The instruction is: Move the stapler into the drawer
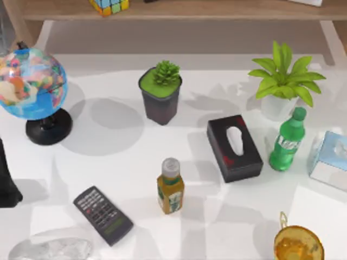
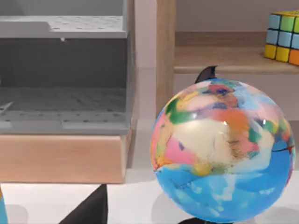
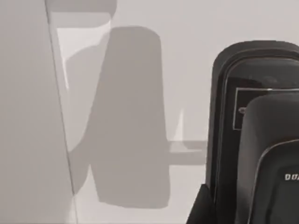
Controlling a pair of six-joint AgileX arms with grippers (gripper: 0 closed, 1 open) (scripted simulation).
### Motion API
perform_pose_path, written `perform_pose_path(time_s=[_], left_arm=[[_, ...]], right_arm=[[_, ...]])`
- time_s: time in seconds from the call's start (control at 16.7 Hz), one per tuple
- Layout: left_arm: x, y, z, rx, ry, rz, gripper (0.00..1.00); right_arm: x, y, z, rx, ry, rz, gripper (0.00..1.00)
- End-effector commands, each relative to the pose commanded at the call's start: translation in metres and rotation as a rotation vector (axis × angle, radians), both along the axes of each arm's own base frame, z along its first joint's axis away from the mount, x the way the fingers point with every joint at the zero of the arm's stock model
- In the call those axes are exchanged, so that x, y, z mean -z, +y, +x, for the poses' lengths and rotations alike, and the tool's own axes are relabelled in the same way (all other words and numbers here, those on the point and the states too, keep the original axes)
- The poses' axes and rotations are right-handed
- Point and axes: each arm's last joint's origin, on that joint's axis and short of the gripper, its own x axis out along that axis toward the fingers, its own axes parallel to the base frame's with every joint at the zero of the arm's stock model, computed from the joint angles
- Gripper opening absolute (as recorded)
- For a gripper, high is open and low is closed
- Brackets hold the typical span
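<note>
— White table (image 1: pixel 135 162) with a wooden shelf (image 1: pixel 227 10) along its far edge. What is the biggest thing on it?

— Beside the shelf post, the drawer (image 2: pixel 63 112): pulled open, grey inside, wooden front. Next comes the globe (image 1: pixel 30 84) at the left, just beside the drawer's mouth in the left wrist view.

— And the middle of the table?

— A black tissue box (image 1: pixel 234 147), with a dark plant pot (image 1: pixel 160 92) behind it and a leafy plant (image 1: pixel 283 81) to the right. A green bottle (image 1: pixel 287 142) stands near the box, a yellow bottle (image 1: pixel 170 187) in front, and a remote (image 1: pixel 103 215) lies at front left.

— Where is the stapler?

— The stapler (image 3: pixel 219 93) appears to be the glossy black, round-ended thing held off the table by the right gripper, close up in the right wrist view.

— The arms?

— The left arm (image 1: pixel 6 181) is at the table's left edge. Whether the left gripper is clenched or released, I cannot tell.
</note>
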Motion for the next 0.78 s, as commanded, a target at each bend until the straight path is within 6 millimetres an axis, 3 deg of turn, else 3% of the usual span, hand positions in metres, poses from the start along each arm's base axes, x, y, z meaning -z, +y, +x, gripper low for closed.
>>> perform_pose_path(time_s=[0.24, 0.78], left_arm=[[0.000, 0.000, 0.000, 0.000, 0.000, 0.000, 1.00], [0.000, 0.000, 0.000, 0.000, 0.000, 0.000, 1.00]], right_arm=[[0.041, -0.020, -0.001, -0.086, 0.099, 0.012, 0.00], [0.039, -0.018, 0.000, -0.088, 0.085, 0.019, 0.00]])
